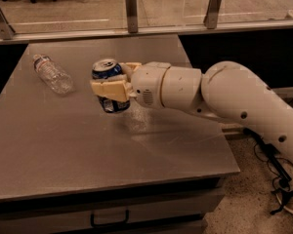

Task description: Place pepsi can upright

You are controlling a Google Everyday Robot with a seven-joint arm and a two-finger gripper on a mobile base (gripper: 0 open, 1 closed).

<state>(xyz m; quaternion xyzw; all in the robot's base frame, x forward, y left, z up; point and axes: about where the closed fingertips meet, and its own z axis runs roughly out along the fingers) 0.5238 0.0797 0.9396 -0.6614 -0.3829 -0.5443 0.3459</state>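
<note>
The pepsi can [107, 72] is dark blue with a silver pull-tab top facing up, nearly upright. My gripper [112, 87] is shut on it, its cream fingers [110, 89] wrapped around the can's middle. The can is held over the centre of the grey table [63, 150]. Its base is still a few centimetres above the table surface. The white arm reaches in from the right.
A clear plastic water bottle [52, 74] lies on its side at the table's back left. A glass railing with metal posts [131, 9] runs behind the table. A drawer handle [110, 219] is under the front edge. Cables [278, 179] lie on the floor at right.
</note>
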